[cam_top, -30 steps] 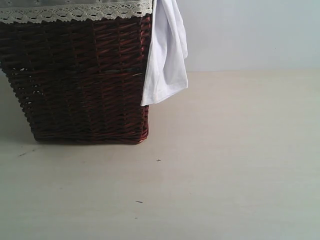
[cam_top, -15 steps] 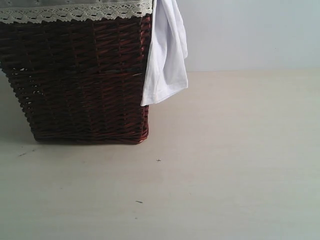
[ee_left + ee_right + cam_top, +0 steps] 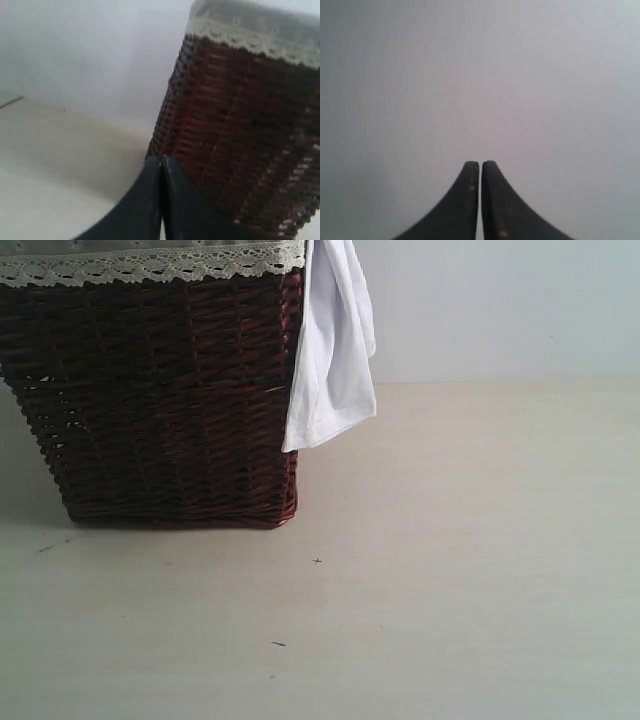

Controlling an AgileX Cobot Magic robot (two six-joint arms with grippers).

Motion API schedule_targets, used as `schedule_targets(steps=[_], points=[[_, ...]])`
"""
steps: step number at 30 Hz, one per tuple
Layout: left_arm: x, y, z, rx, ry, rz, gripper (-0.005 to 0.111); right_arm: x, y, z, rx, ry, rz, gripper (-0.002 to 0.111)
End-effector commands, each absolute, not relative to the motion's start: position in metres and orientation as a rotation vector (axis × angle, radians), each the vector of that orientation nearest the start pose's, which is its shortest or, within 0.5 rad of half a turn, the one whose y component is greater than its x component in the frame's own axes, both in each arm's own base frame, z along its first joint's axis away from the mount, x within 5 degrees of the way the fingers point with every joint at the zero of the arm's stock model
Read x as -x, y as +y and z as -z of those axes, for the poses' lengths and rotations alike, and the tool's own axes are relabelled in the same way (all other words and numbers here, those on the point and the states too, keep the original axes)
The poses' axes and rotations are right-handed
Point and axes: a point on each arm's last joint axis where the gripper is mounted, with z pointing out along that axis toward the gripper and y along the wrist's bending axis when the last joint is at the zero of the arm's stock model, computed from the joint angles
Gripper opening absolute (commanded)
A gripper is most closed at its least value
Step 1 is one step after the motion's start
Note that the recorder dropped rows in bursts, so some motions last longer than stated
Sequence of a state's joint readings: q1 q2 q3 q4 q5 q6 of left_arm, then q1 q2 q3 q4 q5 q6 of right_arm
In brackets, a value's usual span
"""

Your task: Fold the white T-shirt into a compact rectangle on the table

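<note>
Part of the white T-shirt (image 3: 335, 350) hangs over the right rim of a dark wicker basket (image 3: 160, 400) and down its side, clear of the pale beige table (image 3: 450, 570). Its lettering and tag are hidden. Neither gripper shows in the exterior view. In the left wrist view my left gripper (image 3: 161, 159) is shut and empty, its dark fingers meeting in front of the wicker basket (image 3: 240, 130). My right gripper (image 3: 480, 163) is shut too, with only a hairline slit between its fingers, nothing in it, facing a plain grey-white wall.
The basket has a white lace trim (image 3: 150, 262) along its top and stands at the back left of the table. A pale wall (image 3: 500, 300) rises behind. Small dark specks (image 3: 277, 644) lie on the table's front.
</note>
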State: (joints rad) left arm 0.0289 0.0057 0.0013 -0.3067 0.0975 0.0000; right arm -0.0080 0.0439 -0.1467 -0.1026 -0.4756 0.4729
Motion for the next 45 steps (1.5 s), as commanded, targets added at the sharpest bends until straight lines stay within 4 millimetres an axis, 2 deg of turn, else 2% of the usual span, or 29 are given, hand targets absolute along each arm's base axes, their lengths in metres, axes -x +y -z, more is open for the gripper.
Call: schedule_targets(steps=[1, 5, 9, 13, 16, 21, 24, 26, 28, 30, 31, 33, 38, 39, 43, 45], points=[[-0.056, -0.003, -0.198, 0.195, 1.638, 0.213, 0.000, -0.042, 0.009, -0.342, -0.069, 0.916, -0.352, 0.017], [-0.056, -0.003, -0.198, 0.178, 1.644, 0.198, 0.000, -0.065, 0.010, -0.375, -0.036, 0.988, -0.303, 0.034], [-0.056, -0.004, -0.197, 0.231, 1.655, 0.267, 0.000, -0.104, 0.005, -0.393, -0.105, 1.240, -0.249, 0.050], [-0.056, -0.004, -0.197, 0.233, 1.655, 0.269, 0.000, -0.142, -0.003, -0.397, -0.155, 1.458, -0.126, 0.060], [-0.056, -0.004, -0.197, 0.231, 1.655, 0.266, 0.000, -0.168, -0.004, -0.393, -0.174, 1.594, -0.083, 0.060], [-0.056, -0.004, -0.197, 0.231, 1.655, 0.266, 0.000, -0.221, 0.017, -0.375, -0.017, 1.894, -0.052, 0.060], [-0.056, -0.004, -0.197, 0.231, 1.655, 0.266, 0.000, -0.251, 0.033, -0.374, 0.085, 2.059, -0.131, 0.060], [-0.056, -0.004, -0.197, 0.231, 1.655, 0.266, 0.000, -0.267, 0.045, -0.375, 0.222, 2.125, -0.212, 0.060], [-0.056, -0.004, -0.197, 0.231, 1.655, 0.266, 0.000, -0.278, 0.062, -0.376, 0.415, 2.141, -0.352, 0.060], [-0.056, -0.004, -0.197, 0.231, 1.655, 0.266, 0.000, -0.296, 0.092, -0.378, 0.657, 1.969, -0.650, 0.060], [-0.056, -0.004, -0.197, 0.231, 1.655, 0.266, 0.000, -0.300, 0.096, -0.377, 0.674, 1.940, -0.676, 0.060], [-0.056, -0.004, -0.197, 0.231, 1.655, 0.266, 0.000, -0.310, 0.102, -0.370, 0.713, 1.894, -0.673, 0.060], [-0.056, -0.004, -0.197, 0.231, 1.655, 0.266, 0.000, -0.344, 0.135, -0.329, 0.805, 1.831, -0.587, 0.060], [-0.056, -0.004, -0.197, 0.231, 1.655, 0.266, 0.000, -0.352, 0.141, -0.322, 0.773, 1.840, -0.582, 0.060], [-0.056, -0.004, -0.197, 0.231, 1.655, 0.266, 0.000, -0.375, 0.148, -0.306, 0.759, 1.871, -0.560, 0.059], [-0.056, -0.004, -0.197, 0.231, 1.655, 0.266, 0.000, -0.380, 0.152, -0.302, 0.773, 1.874, -0.594, 0.059]])
